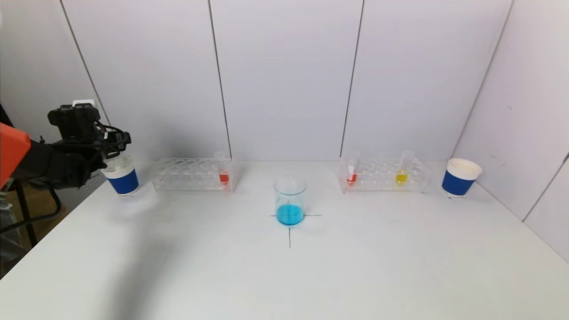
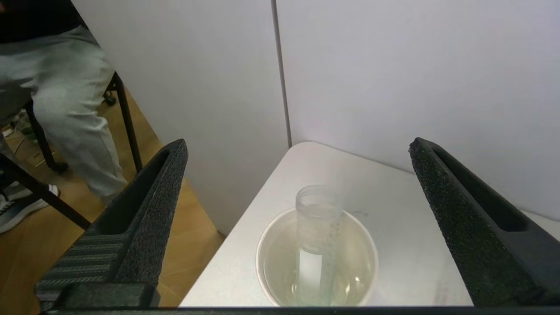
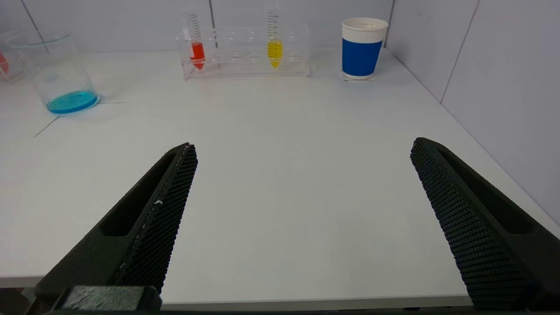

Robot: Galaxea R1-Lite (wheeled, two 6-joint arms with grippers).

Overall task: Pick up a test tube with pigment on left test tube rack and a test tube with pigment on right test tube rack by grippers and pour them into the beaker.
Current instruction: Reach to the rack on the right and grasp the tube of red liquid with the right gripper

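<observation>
1. The white table (image 1: 284,275) bears everything, and the left-hand part of the job looks finished: an empty test tube (image 2: 316,236) stands in the left paper cup (image 2: 280,258), directly beneath the left gripper (image 2: 297,210).
2. The left arm reaches out over the table's far left corner, hand angled down at the cup; its jaws stand wide apart, gripping nothing.
3. The right gripper (image 3: 302,218) hangs low over the near right part of the table, jaws spread wide and empty.
4. Well ahead of the right gripper sits the right test tube rack (image 3: 247,54) with a red tube (image 3: 197,50) and a yellow tube (image 3: 274,48); the right paper cup (image 3: 362,48) stands just beyond its end.
5. The beaker (image 1: 290,201), holding blue liquid, lies ahead and off toward the middle.
6. Next, I judge, the right arm must advance to the rack, straddle one coloured tube and close on it.
7. The left test tube rack (image 1: 191,174) keeps one red tube (image 1: 223,171).
</observation>
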